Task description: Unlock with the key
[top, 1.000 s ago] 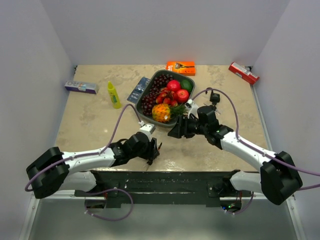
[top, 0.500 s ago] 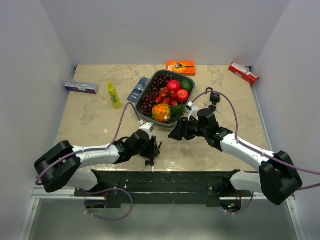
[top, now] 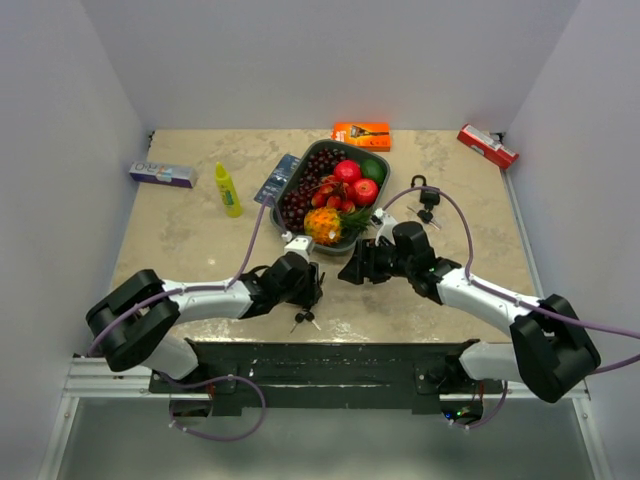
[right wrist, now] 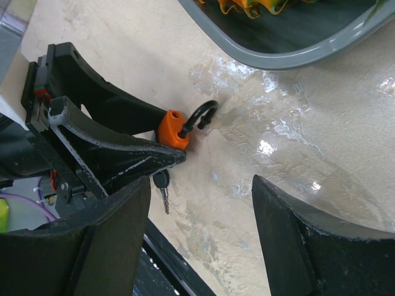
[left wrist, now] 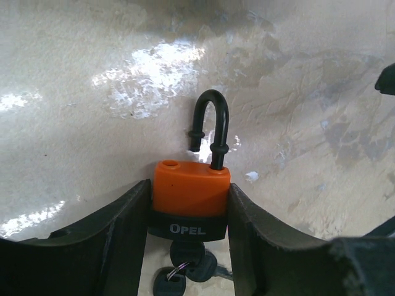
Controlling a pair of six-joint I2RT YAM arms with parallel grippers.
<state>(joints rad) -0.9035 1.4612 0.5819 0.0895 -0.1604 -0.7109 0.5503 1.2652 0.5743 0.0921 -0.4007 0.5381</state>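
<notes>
An orange padlock (left wrist: 190, 191) with a black base marked OPEL sits between my left gripper's fingers (left wrist: 123, 228), and my left gripper (left wrist: 189, 186) is shut on its body. The black shackle (left wrist: 211, 120) points away; its short end hangs clear of the hole in the body. A key (left wrist: 185, 253) sticks in the base, with more keys on a ring beside it. From above, the left gripper (top: 306, 290) holds the lock near the table's front, the keys (top: 305, 320) trailing below. My right gripper (top: 350, 270) stands open just right of the padlock (right wrist: 171, 128), with nothing between its fingers (right wrist: 296, 240).
A grey tray (top: 292, 235) of grapes, apples and a pineapple lies just behind both grippers. Further back are a yellow bottle (top: 228, 190), a blue-white box (top: 161, 174), an orange box (top: 361, 134) and a red box (top: 487, 146). A black rail (top: 320, 360) borders the near edge.
My left arm has swung in and carried the padlock slightly right and back; the keys now trail in the open below it. The right gripper has opened a little wider.
</notes>
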